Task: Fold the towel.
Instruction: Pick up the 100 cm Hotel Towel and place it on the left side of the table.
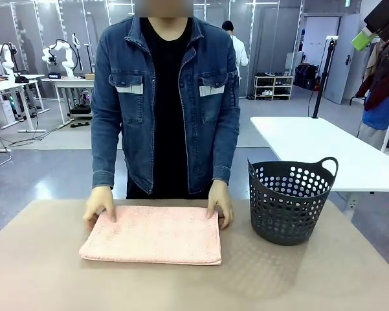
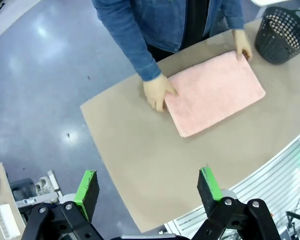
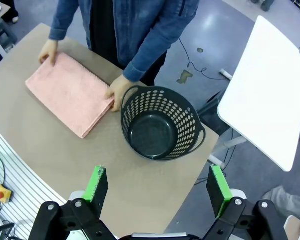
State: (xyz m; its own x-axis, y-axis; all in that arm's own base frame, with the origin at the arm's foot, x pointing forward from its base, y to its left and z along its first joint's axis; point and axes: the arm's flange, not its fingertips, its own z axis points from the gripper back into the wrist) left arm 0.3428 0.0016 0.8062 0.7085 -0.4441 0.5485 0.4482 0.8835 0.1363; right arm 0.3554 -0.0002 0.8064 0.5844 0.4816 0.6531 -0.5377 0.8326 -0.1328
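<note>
Left gripper (image 2: 147, 172): fingers spread wide, empty, high over table (image 2: 140, 150); towel (image 2: 214, 95) folded flat ahead, person's hands (image 2: 158, 91) on its far corners. Right gripper (image 3: 157, 170): wide, empty; basket (image 3: 159, 125) straight ahead, towel beyond, leftward

The towel (image 1: 152, 234) lies flat on the table (image 1: 45, 285), a little left of the middle. The person stands behind it at the far edge, one hand (image 1: 100, 205) on its far left corner, the other hand (image 1: 221, 205) on its far right corner. The basket (image 1: 291, 202) stands right of the towel, near but apart.
</note>
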